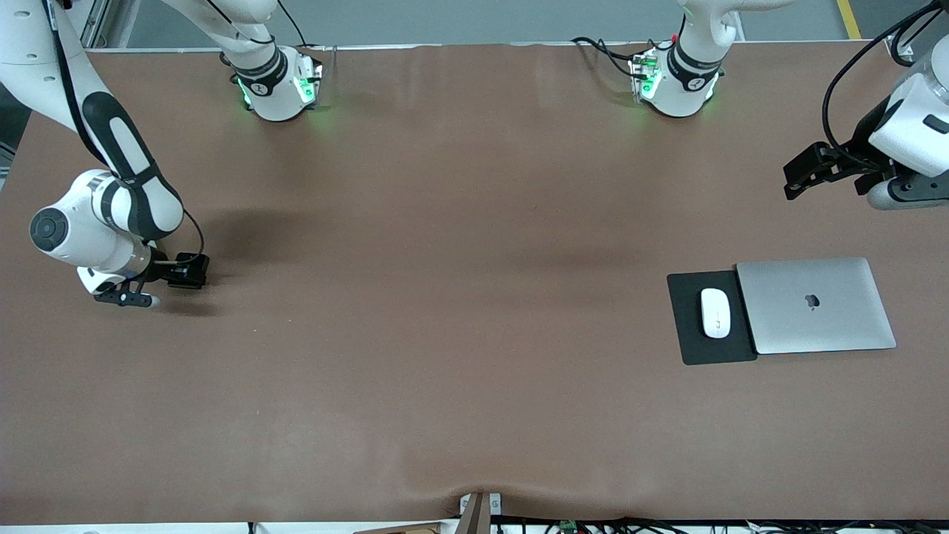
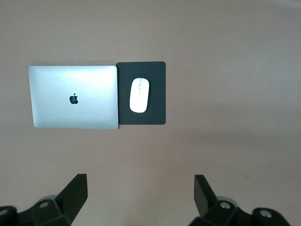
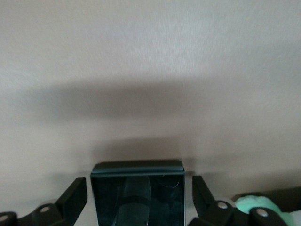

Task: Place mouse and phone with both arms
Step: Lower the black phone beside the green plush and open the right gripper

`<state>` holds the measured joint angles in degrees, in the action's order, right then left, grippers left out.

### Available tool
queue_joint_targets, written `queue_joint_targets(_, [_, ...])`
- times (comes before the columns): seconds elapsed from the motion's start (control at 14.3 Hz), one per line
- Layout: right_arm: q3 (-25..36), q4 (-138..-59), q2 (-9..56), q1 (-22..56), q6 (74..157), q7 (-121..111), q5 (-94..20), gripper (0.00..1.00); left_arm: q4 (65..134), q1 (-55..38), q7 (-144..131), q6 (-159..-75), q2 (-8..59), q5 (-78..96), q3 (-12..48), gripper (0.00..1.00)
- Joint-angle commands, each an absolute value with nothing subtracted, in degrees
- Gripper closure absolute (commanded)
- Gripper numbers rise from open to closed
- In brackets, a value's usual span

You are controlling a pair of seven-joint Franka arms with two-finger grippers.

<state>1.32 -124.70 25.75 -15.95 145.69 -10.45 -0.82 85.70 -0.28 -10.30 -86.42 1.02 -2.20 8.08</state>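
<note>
The white mouse (image 1: 715, 312) lies on a matte black pad (image 1: 686, 337) beside a closed silver laptop (image 1: 815, 304); it also shows in the left wrist view (image 2: 139, 94). My left gripper (image 1: 893, 196) hangs high over bare table at the left arm's end, open and empty (image 2: 141, 197). My right gripper (image 1: 126, 298) is low at the right arm's end. In the right wrist view the black glossy phone (image 3: 155, 188) sits between its open fingers (image 3: 140, 202), with a gap on each side. In the front view the hand hides the phone.
The brown table cover (image 1: 445, 297) spans the whole table. The pad (image 2: 155, 75) and laptop (image 2: 73, 96) sit toward the left arm's end. The arm bases (image 1: 278, 85) (image 1: 675, 81) stand along the edge farthest from the front camera.
</note>
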Motion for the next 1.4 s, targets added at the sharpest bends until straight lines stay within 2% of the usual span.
queue_joint_targets(0.0, [0.2,-120.6,23.6,-16.4,137.4,-10.3,-0.1,0.00,86.3,-0.5,-10.5,-86.4,0.4,-1.8,7.6,0.00])
queue_joint_targets(0.35, [0.0,-106.1,20.6,-11.1,116.7,-9.8,-0.2,0.00,86.2,-0.4,-10.5,-86.4,0.2,-1.9,7.5,0.00])
queue_joint_targets(0.91, [-0.3,-102.0,7.3,-3.9,104.0,-5.3,-0.4,0.00,86.2,0.7,-9.9,-85.2,-0.5,-1.8,7.1,0.00])
queue_joint_targets(1.19, [-0.4,-89.9,5.7,-1.9,87.9,-0.1,-0.6,0.00,86.1,0.8,-9.9,-84.7,-0.9,-1.8,7.1,0.00])
queue_joint_targets(1.33, [-0.5,-85.6,5.3,-2.0,82.5,0.3,-1.1,0.00,86.1,0.7,-9.9,-84.6,-1.0,-1.8,7.1,0.00])
